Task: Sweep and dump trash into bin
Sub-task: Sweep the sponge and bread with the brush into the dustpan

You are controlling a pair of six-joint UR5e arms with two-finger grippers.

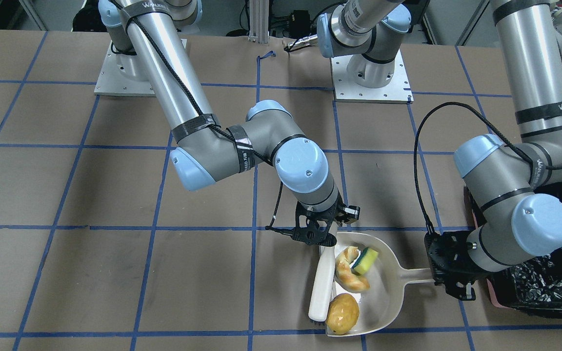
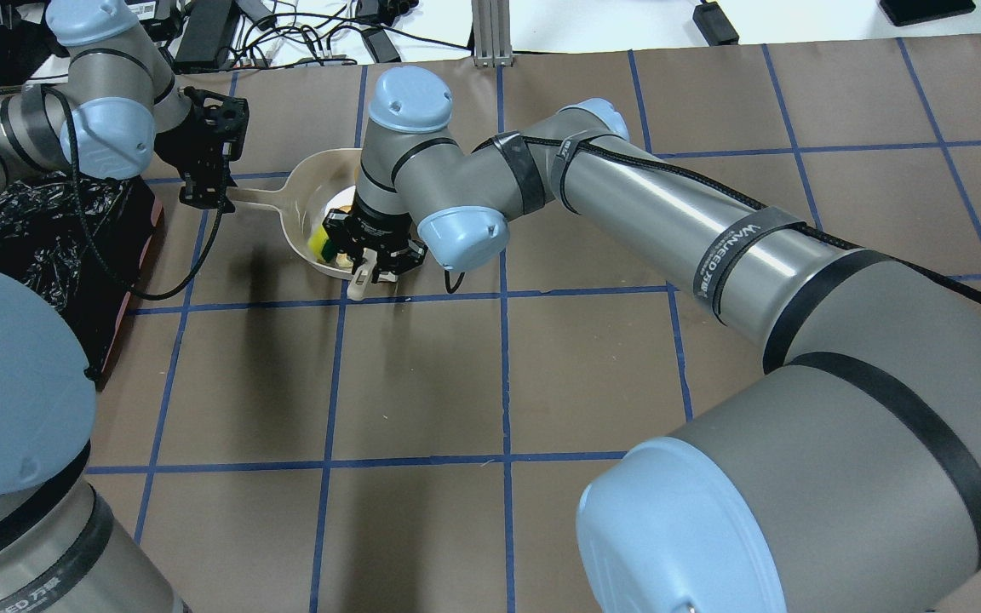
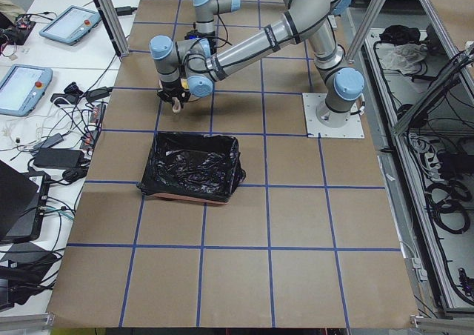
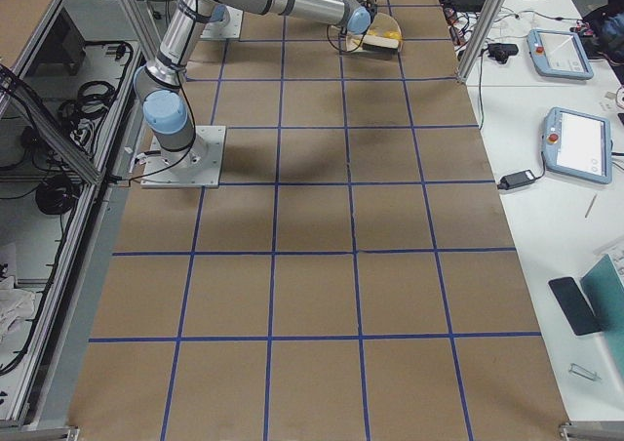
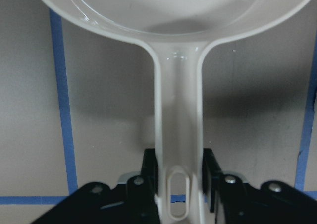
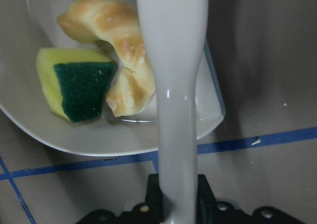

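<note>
The cream dustpan (image 1: 383, 287) is held above the table and holds all three trash items: the potato (image 1: 342, 313), the croissant (image 1: 348, 270) and the yellow-green sponge (image 1: 365, 261). My right gripper (image 1: 327, 233) is shut on the cream brush (image 1: 322, 287), which lies along the pan's open edge. The right wrist view shows the brush handle (image 6: 176, 85) beside the croissant (image 6: 116, 40) and the sponge (image 6: 74, 85). My left gripper (image 1: 439, 278) is shut on the dustpan handle (image 5: 178, 135). The bin (image 1: 544, 285), lined with a black bag, stands just behind my left wrist.
The brown table surface carries a grid of blue tape lines. The two arm base plates (image 1: 371, 80) stand at the robot's edge. The bin (image 3: 194, 164) sits near the table's left end, beside the dustpan (image 2: 303, 179).
</note>
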